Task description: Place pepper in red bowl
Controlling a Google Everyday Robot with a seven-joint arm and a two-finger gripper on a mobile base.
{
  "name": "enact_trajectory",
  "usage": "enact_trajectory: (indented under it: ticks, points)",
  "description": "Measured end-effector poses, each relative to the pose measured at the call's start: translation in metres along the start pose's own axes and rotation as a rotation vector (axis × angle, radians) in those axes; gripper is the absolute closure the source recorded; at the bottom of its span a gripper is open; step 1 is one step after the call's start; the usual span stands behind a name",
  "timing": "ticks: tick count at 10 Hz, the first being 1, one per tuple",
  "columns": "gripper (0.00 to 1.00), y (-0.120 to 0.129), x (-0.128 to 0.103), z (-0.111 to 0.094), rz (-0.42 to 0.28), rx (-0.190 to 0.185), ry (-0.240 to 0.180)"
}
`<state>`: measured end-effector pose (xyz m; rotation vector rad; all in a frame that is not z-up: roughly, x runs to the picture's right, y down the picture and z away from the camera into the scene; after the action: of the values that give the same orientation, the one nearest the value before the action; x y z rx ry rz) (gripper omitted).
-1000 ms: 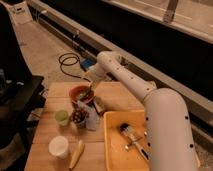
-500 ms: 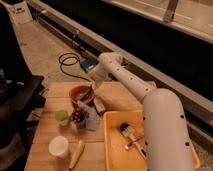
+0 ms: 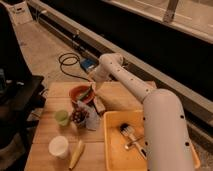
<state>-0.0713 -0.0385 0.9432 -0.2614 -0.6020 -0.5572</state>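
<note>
Since pepper (image 3: 88, 93) appears to lie inside red bowl (image 3: 74, 91), by rim on side nearest tool, long axis slanting across bowl, tool (image 3: 95, 96) hangs just over that same rim, jaws spread wide, gripping nothing; next move likely closing jaws on pepper

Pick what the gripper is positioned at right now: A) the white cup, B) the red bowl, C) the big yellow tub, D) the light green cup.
B: the gripper is down at the right rim of the red bowl, reaching in from the arm's bend above it.
</note>
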Motion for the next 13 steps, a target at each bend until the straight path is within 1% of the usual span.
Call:
enact_trajectory:
  ticks: [2, 5, 7, 8, 9, 12, 13]
  points:
    - [0.36, -0.002, -0.002, 0.000, -0.004, 0.003, -0.005]
    - [0.66, -0.002, -0.005, 0.004, -0.010, 0.001, -0.016]
    - [0.88, -0.002, -0.006, 0.005, -0.010, 0.000, -0.021]
    - [0.95, -0.002, -0.006, 0.005, -0.011, 0.000, -0.021]
    - [0.99, -0.002, -0.007, 0.005, -0.012, 0.000, -0.021]
    - [1.00, -0.005, -0.009, -0.001, -0.014, 0.016, -0.018]
    - [1.00, -0.008, -0.009, -0.010, -0.014, 0.029, -0.013]
